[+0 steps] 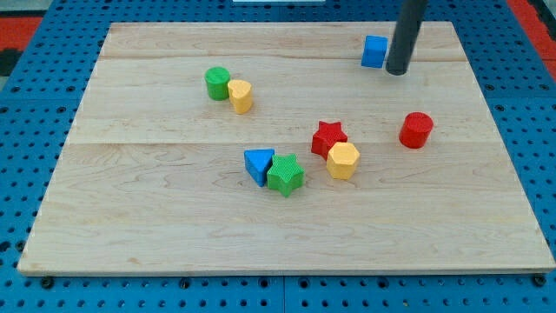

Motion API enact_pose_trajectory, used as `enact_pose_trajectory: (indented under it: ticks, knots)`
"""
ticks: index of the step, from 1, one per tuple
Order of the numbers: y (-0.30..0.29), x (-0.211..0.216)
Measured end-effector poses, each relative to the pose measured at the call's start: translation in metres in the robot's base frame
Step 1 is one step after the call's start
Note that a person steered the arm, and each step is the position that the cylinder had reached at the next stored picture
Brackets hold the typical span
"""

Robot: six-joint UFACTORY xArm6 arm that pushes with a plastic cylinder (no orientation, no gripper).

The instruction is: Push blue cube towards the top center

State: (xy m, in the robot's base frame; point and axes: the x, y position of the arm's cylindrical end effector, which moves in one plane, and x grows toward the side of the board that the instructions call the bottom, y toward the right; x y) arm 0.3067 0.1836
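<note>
Blue cube (374, 51) sits right of centre on the surface (174, 226). My tip (397, 71) sits just off its right side; no hand fitted. Judged light, rigid, slippery; push its right face squarely leftward.

Wooden board (156, 226) with coloured blocks (286, 175)

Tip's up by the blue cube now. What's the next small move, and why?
Probably a short push toward the view's left. My tip sits just off the blue cube's right side, and the cube is already near the board's top edge but right of centre. Pushing leftward along that edge should carry it toward top centre.
</note>
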Motion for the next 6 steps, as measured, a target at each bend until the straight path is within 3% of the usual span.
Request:
enact_pose_trajectory:
  ticks: [2, 3, 6]
  knots:
    - [-0.004, -0.041]
    - [-0.037, -0.036]
    - [-0.036, -0.03]
